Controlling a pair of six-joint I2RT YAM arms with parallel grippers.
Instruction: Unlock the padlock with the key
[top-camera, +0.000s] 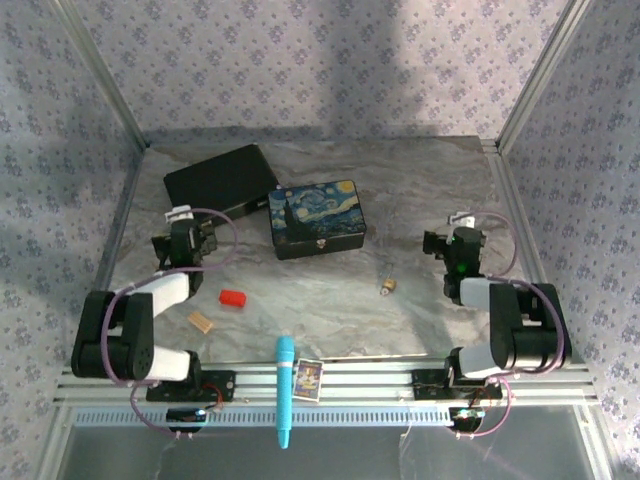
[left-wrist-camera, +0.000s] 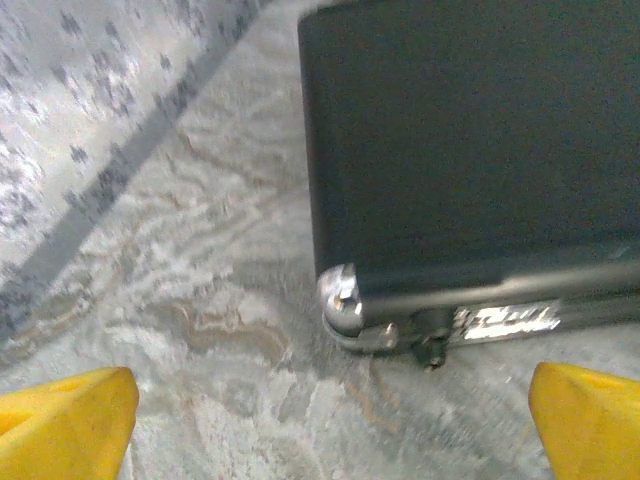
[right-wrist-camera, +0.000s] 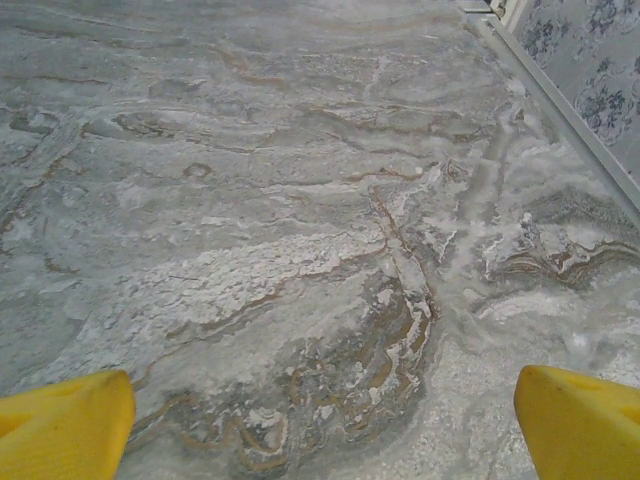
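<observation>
Padlock (top-camera: 387, 286) lay on the desk (top-camera: 420, 190), left of the right tool (top-camera: 434, 242) and nearer the arm bases, clear of its fingers. Right tool was wide open and empty over bare desk. Left tool (top-camera: 207, 238) was also wide open and empty. A black case (top-camera: 218, 178) was just beyond it and a painted box (top-camera: 318, 217) to its right.

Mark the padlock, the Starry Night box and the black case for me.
padlock (top-camera: 387, 287), top external view, on its brass body.
Starry Night box (top-camera: 318, 212), top external view, middle of its painted lid.
black case (top-camera: 220, 178), top external view, middle of its lid.
</observation>
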